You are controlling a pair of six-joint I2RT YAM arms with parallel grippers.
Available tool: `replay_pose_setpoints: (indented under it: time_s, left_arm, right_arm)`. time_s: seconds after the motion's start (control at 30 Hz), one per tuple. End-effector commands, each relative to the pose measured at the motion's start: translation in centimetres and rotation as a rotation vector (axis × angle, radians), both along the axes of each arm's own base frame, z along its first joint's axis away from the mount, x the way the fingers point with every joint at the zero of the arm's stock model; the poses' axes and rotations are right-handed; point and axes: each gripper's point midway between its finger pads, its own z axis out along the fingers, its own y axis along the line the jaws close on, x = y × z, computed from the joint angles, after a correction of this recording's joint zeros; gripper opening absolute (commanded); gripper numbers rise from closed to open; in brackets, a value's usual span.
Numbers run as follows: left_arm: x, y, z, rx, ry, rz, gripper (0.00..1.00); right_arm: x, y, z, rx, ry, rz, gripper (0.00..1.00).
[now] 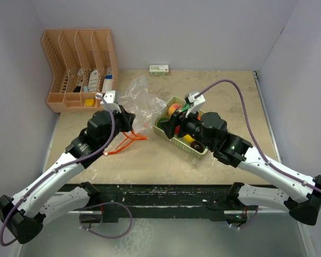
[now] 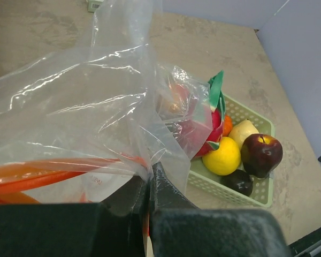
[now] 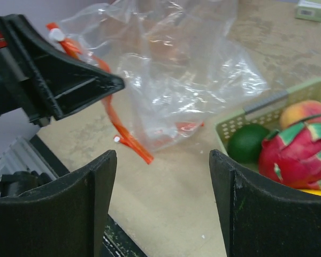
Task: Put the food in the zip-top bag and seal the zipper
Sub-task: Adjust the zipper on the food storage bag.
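The zip-top bag (image 1: 142, 99) lies crumpled at mid-table, its orange-red zipper (image 1: 129, 140) trailing toward the front. My left gripper (image 1: 129, 120) is shut on the bag's film beside the zipper (image 2: 53, 171), jaws pressed together (image 2: 148, 171). The food sits in the pale green tray (image 1: 200, 150): a yellow lemon (image 2: 223, 156), a dark red apple (image 2: 261, 152), a dark purple piece (image 2: 238, 182), a green lime (image 3: 246, 142) and a red dragon fruit (image 3: 297, 152). My right gripper (image 3: 162, 160) is open and empty, above the table between bag (image 3: 176, 80) and tray (image 3: 232, 123).
An orange file organizer (image 1: 77, 69) stands at the back left. A small box (image 1: 159, 69) lies at the back edge. Walls close in the left, back and right sides. The zipper's white slider tab (image 3: 56, 35) is near the left gripper.
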Motion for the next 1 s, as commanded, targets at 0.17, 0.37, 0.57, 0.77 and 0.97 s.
replay_pose_setpoints:
  time_s: [0.17, 0.37, 0.57, 0.77, 0.97]
  left_arm:
    - [0.8, -1.8, 4.8, -0.148, -0.075, -0.02, 0.0]
    - [0.9, -2.1, 4.9, -0.179, -0.067, -0.024, 0.0]
    - [0.4, -2.7, 6.2, -0.237, -0.081, -0.056, 0.0]
    - [-1.0, -3.4, 7.7, -0.303, -0.09, -0.126, 0.0]
    - [-2.1, -3.9, 8.3, -0.36, -0.08, -0.175, 0.0]
  right_arm:
    - [-0.2, 6.6, 2.9, 0.146, -0.113, 0.149, 0.71]
    - [-0.7, 9.6, 2.0, 0.114, -0.134, 0.185, 0.71]
    - [0.0, 10.6, -0.3, 0.086, -0.116, 0.138, 0.71]
    - [2.4, 8.9, -1.9, 0.082, -0.123, -0.034, 0.72]
    - [3.9, 8.8, -2.3, 0.073, -0.147, -0.116, 0.67]
